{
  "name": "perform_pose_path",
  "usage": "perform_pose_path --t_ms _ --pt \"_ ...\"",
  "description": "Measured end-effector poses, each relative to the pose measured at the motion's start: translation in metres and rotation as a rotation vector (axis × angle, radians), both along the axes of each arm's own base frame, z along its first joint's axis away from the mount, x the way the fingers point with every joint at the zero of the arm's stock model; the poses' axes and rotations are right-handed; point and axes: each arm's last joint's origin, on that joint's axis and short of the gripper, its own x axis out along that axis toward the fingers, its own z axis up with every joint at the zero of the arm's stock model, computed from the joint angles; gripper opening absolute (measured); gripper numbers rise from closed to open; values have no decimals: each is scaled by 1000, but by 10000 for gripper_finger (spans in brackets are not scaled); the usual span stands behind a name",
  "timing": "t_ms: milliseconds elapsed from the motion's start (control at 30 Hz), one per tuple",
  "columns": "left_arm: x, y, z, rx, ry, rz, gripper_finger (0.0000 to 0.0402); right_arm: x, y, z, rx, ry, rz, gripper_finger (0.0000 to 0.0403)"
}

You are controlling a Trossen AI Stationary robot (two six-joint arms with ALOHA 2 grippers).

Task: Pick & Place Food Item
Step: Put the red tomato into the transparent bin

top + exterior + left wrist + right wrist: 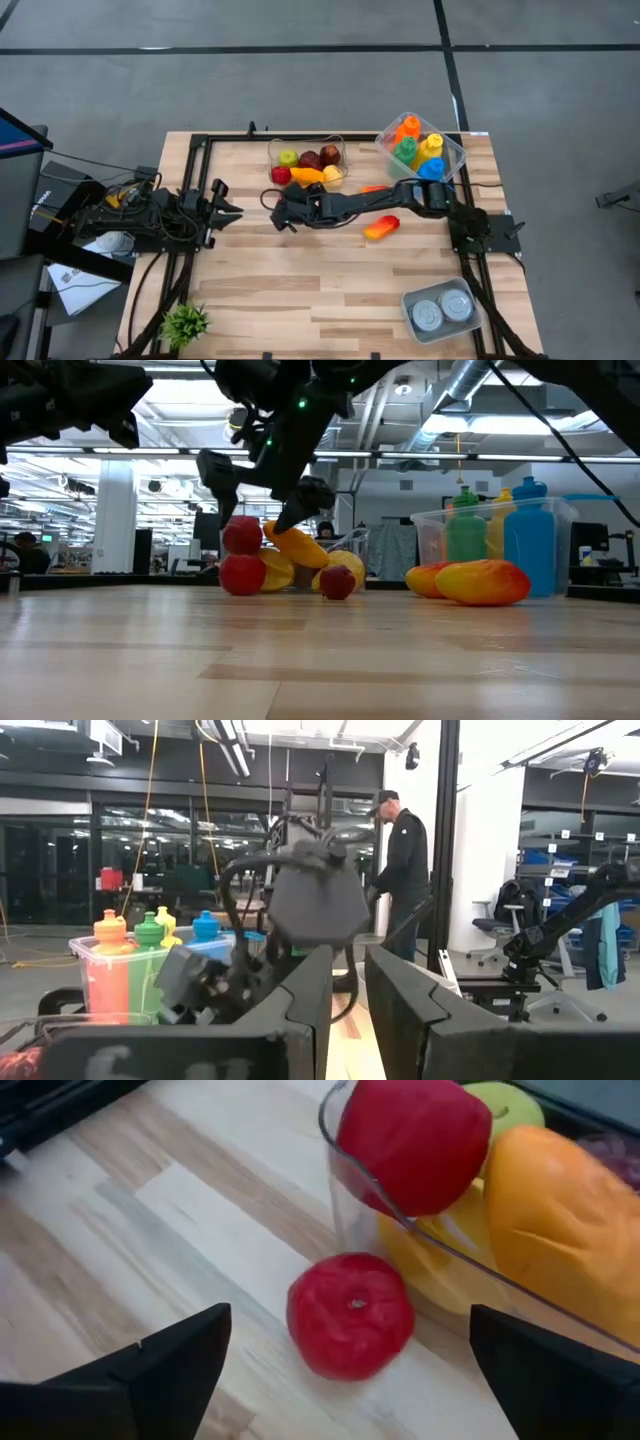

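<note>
A round red fruit (pixel 350 1315) lies on the table against the outer wall of a clear fruit container (pixel 341 148); it also shows in the high view (pixel 281 175) and the low view (pixel 243 574). The container holds another red fruit (pixel 415 1140), a green one, a yellow one and an orange piece (pixel 565 1220). My right gripper (pixel 350 1380) is open and hovers just on the near side of the red fruit, its fingers wide apart and above the table (pixel 262 485). My left gripper (pixel 226 198) waits at the table's left with only a narrow gap between its fingers.
An orange-red fruit (pixel 381 228) lies on the table near the right arm, with a smaller orange piece (pixel 372 188) behind it. A bin of coloured bottles (pixel 420 148) stands at the far right, a tray of cans (pixel 440 308) at the near right, a small plant (pixel 185 322) at the near left.
</note>
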Motion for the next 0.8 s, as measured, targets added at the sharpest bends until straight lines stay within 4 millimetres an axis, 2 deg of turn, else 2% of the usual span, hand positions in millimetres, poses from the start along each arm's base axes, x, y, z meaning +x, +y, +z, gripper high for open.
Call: perform_pose_path --t_ms 133,500,633,800 --pt "0 0 1 0 -8 0 53 2 -4 -4 12 -21 -27 396" --pt "0 0 1 0 -15 0 53 14 -5 -46 29 -38 -56 396" --pt "0 0 1 0 -16 0 53 19 -12 -46 35 -88 -66 396" --pt "0 0 2 0 -16 0 53 20 -13 -56 32 -82 -65 395"
